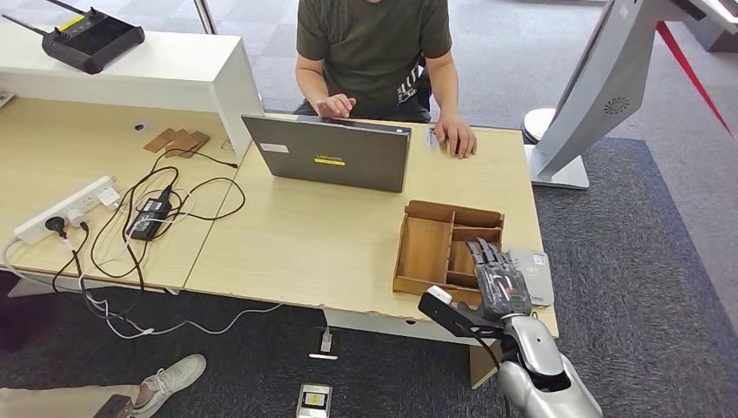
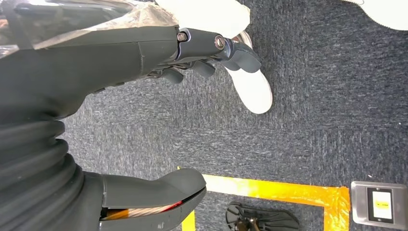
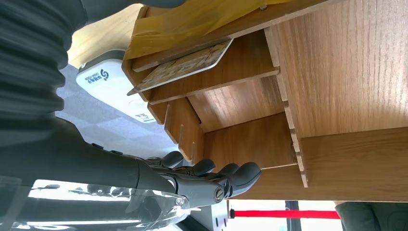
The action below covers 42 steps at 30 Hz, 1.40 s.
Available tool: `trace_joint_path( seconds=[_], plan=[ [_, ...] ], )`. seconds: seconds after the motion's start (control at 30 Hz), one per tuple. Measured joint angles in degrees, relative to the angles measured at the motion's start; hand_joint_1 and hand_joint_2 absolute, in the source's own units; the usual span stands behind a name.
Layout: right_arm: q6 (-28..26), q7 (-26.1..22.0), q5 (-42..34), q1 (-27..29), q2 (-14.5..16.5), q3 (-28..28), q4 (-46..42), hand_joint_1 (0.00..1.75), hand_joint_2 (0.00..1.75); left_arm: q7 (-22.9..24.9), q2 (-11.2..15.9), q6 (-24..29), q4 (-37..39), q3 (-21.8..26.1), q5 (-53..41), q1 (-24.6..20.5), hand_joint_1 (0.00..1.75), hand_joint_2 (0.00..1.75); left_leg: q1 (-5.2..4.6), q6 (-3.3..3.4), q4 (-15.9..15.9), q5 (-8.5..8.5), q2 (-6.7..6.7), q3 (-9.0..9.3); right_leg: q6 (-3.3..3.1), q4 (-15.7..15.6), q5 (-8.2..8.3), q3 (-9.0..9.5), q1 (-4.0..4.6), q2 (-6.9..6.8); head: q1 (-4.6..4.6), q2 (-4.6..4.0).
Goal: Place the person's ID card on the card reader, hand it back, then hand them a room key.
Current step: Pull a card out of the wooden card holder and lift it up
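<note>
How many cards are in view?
2. One lies on the desk under the person's hand, by the laptop: the white card. One patterned card rests in a narrow compartment of the wooden organizer. The right hand may hide more.

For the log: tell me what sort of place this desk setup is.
Probably a mock check-in desk in an office or lab. A person sits behind a laptop, a white card reader lies beside a wooden tray holding a card, and a power strip trails cables.

The right robot hand (image 1: 498, 277) hovers over the wooden tray (image 1: 426, 248) beside the card reader (image 1: 535, 275).
</note>
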Motion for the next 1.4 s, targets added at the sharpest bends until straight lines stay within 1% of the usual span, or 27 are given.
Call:
trace_joint_path(
  seconds=[0.03, 0.07, 0.1, 0.6, 0.87, 1.03, 1.17, 1.3, 1.4],
  plan=[
    [-0.05, 0.01, 0.01, 0.00, -0.01, -0.02, 0.00, 1.35, 1.75, 0.00, 0.00, -0.04, 0.00, 0.00, -0.07, 0.00, 0.00, 1.75, 0.00, 0.00, 0.00, 0.00, 0.00, 0.00, 0.00, 0.00, 0.00, 0.00, 0.00, 0.00, -0.01, 0.00],
    [-0.10, 0.01, 0.02, 0.01, -0.01, -0.05, 0.01, 1.72, 1.75, 0.00, 0.00, -0.09, 0.00, 0.00, -0.12, 0.00, 0.00, 1.75, 0.00, 0.00, 0.00, 0.00, 0.00, 0.00, 0.00, 0.00, 0.00, 0.00, 0.00, 0.00, -0.01, 0.00],
    [-0.15, 0.01, 0.01, 0.01, -0.01, -0.09, 0.01, 1.75, 1.75, 0.00, 0.00, -0.14, 0.00, 0.00, -0.15, 0.00, 0.00, 1.75, 0.00, 0.00, 0.00, 0.00, 0.00, 0.00, 0.00, 0.00, 0.00, 0.00, 0.00, 0.00, 0.00, 0.00],
    [-0.84, 0.00, -0.24, 0.03, -0.07, -0.45, 0.25, 1.75, 1.75, 0.02, 0.00, -0.22, 0.00, 0.00, -0.52, -0.03, 0.00, 1.75, 0.00, 0.00, 0.00, 0.00, 0.01, 0.01, 0.00, 0.00, 0.00, 0.00, 0.00, 0.00, -0.01, 0.00],
    [1.09, 0.45, -0.72, -0.29, 0.01, -0.40, 0.95, 1.75, 1.75, 0.33, 0.00, -0.30, 0.00, -0.01, -0.82, -0.28, 0.00, 1.75, 0.00, 0.00, 0.00, 0.00, 0.01, 0.03, 0.00, 0.00, 0.00, 0.02, 0.00, 0.00, 0.01, 0.00],
    [-0.24, -0.29, -1.36, -0.51, -0.11, -0.39, 0.75, 1.75, 1.75, 0.27, 0.01, -0.30, 0.00, 0.00, -0.82, -0.24, 0.00, 1.75, 0.00, -0.01, 0.00, 0.01, 0.00, 0.02, 0.02, 0.00, 0.02, 0.02, 0.00, 0.00, 0.00, 0.00],
    [-2.22, -0.49, -1.05, -0.84, -0.90, -0.85, -2.71, 1.75, 1.75, -0.07, 0.02, -0.32, 0.00, 0.00, -0.82, -0.09, 0.00, 1.75, -0.01, -0.01, 0.01, 0.02, 0.00, 0.02, 0.03, 0.00, 0.05, 0.02, -0.01, 0.00, 0.01, 0.00],
    [-2.85, -0.54, -0.25, -1.43, -1.83, -2.16, -8.22, 1.75, 1.75, -0.40, 0.05, -0.39, 0.00, 0.02, -0.91, 0.10, 0.00, 1.75, 0.00, -0.01, 0.01, 0.03, 0.01, 0.02, 0.03, 0.00, 0.05, 0.01, -0.01, 0.01, -0.01, 0.00],
    [-4.97, -1.56, 0.23, -1.93, -2.18, -3.30, -12.46, 1.75, 1.75, -0.60, 0.07, -0.40, 0.00, 0.01, -1.31, 0.14, 0.00, 1.75, 0.00, -0.01, 0.01, 0.03, 0.01, 0.02, 0.03, 0.00, 0.05, 0.00, -0.01, 0.01, 0.00, 0.00]
  ],
)
